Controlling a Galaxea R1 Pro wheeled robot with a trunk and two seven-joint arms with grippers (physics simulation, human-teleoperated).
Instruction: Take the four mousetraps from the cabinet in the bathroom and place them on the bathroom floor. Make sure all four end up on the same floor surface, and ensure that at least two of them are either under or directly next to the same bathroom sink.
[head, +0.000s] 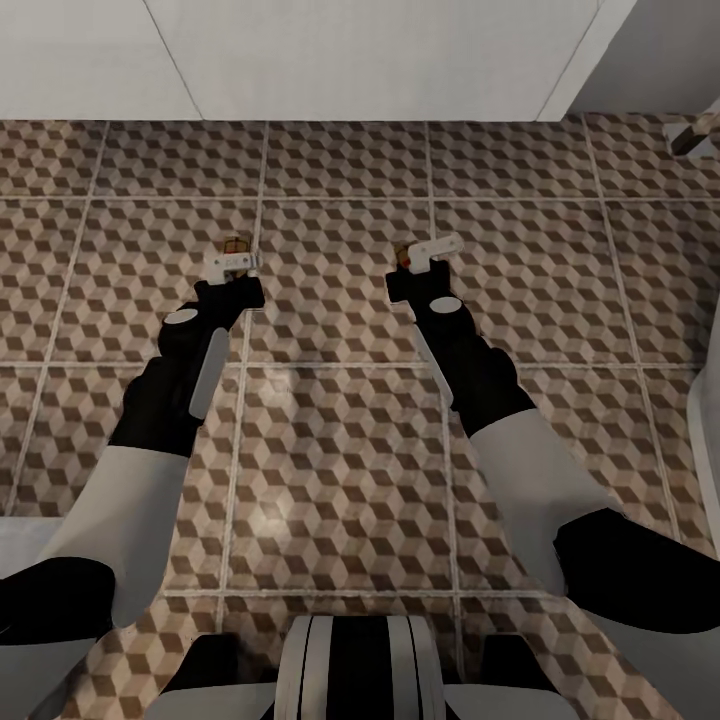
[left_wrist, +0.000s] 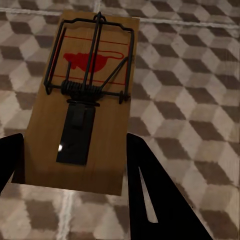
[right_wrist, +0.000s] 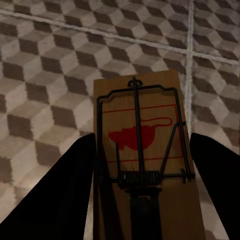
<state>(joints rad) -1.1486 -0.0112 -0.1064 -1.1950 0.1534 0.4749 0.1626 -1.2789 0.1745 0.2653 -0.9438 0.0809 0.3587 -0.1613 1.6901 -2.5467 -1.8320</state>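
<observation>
Both arms reach forward over the cube-patterned bathroom floor (head: 340, 440). My left gripper (head: 235, 262) is shut on a tan mousetrap (head: 235, 244). In the left wrist view that mousetrap (left_wrist: 80, 100) sits between the black fingers (left_wrist: 155, 190), its wire bar and red mark facing up. My right gripper (head: 430, 250) is shut on a second mousetrap (head: 403, 257). The right wrist view has this mousetrap (right_wrist: 142, 165) between the gripper's dark fingers (right_wrist: 65, 190), above the tiles. The cabinet, the sink and the other mousetraps are out of view.
A white panelled surface (head: 300, 55) runs along the far edge of the tiles. A white rounded edge (head: 705, 430) rises at the right. A small pale object (head: 695, 135) sits at the far right corner. Open tiles lie ahead of both grippers.
</observation>
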